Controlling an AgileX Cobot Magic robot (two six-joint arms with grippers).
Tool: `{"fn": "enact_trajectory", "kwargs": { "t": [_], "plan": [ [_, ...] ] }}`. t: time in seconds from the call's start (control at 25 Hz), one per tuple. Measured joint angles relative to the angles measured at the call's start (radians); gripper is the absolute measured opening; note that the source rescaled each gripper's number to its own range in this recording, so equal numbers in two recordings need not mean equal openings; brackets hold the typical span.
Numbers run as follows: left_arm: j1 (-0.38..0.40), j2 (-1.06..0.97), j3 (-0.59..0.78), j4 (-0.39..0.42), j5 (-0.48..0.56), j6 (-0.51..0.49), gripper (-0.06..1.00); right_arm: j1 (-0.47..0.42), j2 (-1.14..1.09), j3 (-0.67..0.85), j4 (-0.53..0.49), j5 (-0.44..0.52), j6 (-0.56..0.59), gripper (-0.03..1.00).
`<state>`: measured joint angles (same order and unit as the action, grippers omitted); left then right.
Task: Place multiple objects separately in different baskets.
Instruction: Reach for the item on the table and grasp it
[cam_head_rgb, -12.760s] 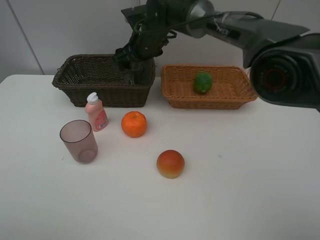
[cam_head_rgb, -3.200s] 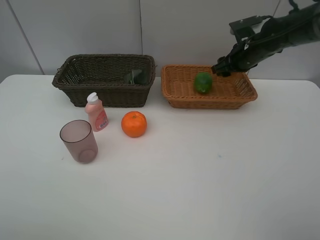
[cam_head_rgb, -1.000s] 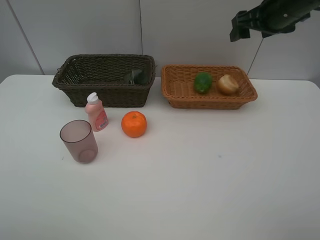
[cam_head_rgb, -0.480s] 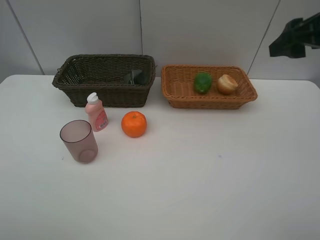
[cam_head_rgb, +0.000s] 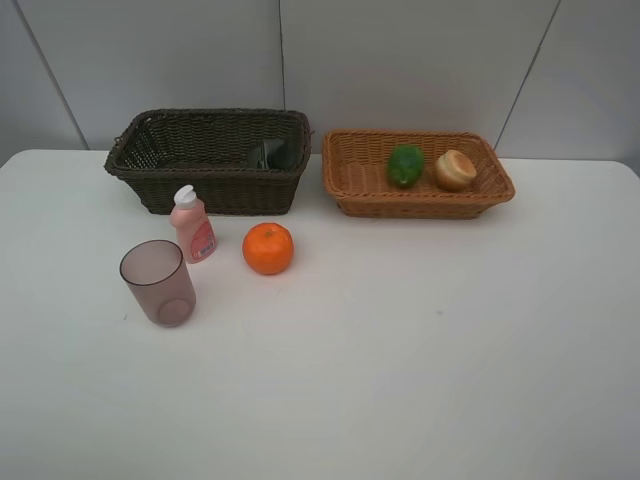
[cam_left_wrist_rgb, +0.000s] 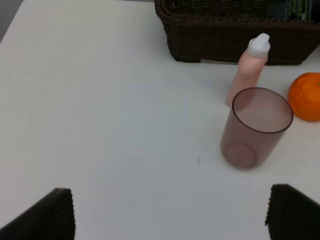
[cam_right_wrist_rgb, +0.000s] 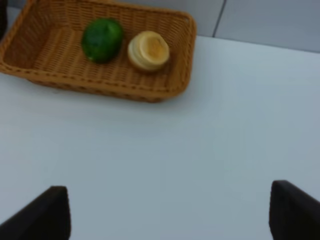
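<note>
Left gripper (cam_left_wrist_rgb: 165, 215) is hanging wide open, gripping nothing, over the table (cam_head_rgb: 400, 350). The purple cup (cam_left_wrist_rgb: 256, 127), pink bottle (cam_left_wrist_rgb: 248, 67) and orange (cam_left_wrist_rgb: 306, 96) are sitting just beyond it, in front of the dark basket (cam_left_wrist_rgb: 220, 40), which is holding the dark green bottle (cam_head_rgb: 272, 153). Right gripper (cam_right_wrist_rgb: 165, 212) is gaping empty too. The lime (cam_right_wrist_rgb: 102, 39) and bread bun are lying side by side in the tan basket (cam_right_wrist_rgb: 115, 90) along the table's far edge.

White table (cam_head_rgb: 420, 360): dark basket (cam_head_rgb: 215, 190), tan basket (cam_head_rgb: 420, 206), pink bottle (cam_head_rgb: 192, 228), purple cup (cam_head_rgb: 158, 283), orange (cam_head_rgb: 268, 248).
</note>
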<state>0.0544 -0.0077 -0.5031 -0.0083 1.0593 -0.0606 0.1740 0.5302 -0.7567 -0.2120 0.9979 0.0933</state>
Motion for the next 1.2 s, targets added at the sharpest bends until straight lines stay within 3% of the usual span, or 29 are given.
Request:
{"fn": "enact_trajectory", "kwargs": {
  "t": [0.12, 0.2, 0.72, 1.2],
  "plan": [
    [0.0, 0.0, 0.0, 0.0, 0.0, 0.0, 0.99, 0.0, -0.078, 0.004, -0.043, 0.161, 0.019, 0.82],
    [0.0, 0.0, 0.0, 0.0, 0.0, 0.0, 0.99, 0.0, -0.125, 0.005, -0.05, 0.21, 0.021, 0.82],
    [0.0, 0.0, 0.0, 0.0, 0.0, 0.0, 0.99, 0.0, -0.448, 0.009, 0.055, 0.225, 0.022, 0.82],
    [0.0, 0.0, 0.0, 0.0, 0.0, 0.0, 0.99, 0.0, -0.534, 0.178, 0.125, 0.231, -0.05, 0.82]
  ]
}}
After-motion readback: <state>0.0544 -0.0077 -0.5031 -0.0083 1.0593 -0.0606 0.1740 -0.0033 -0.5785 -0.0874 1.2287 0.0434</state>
